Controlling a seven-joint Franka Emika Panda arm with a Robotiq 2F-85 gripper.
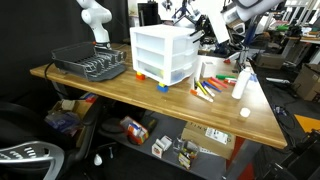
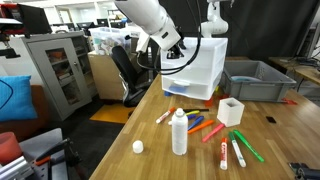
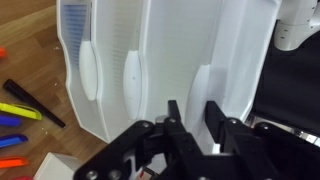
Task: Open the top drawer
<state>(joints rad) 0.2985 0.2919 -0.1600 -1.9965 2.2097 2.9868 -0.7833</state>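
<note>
Fingers poised at the handle of the top drawer, which is not yet pulled out

The top drawer (image 1: 160,38) is the highest of 3 in the drawer unit (image 1: 165,58) on the tabletop (image 1: 120,95), and its front looks flush with the 2 below. In the wrist view, which is turned on its side, the fingers (image 3: 176,118) stand apart just in front of the unit, on either side of the top drawer's handle (image 3: 205,85), a raised oval lip at mid-front. The drawer looks like thin, smooth, light plastic that flexes and slides easily. The unit also seems light enough to drag along, so pinching the handle at its middle and pulling gently straight out of the unit seems best
</note>
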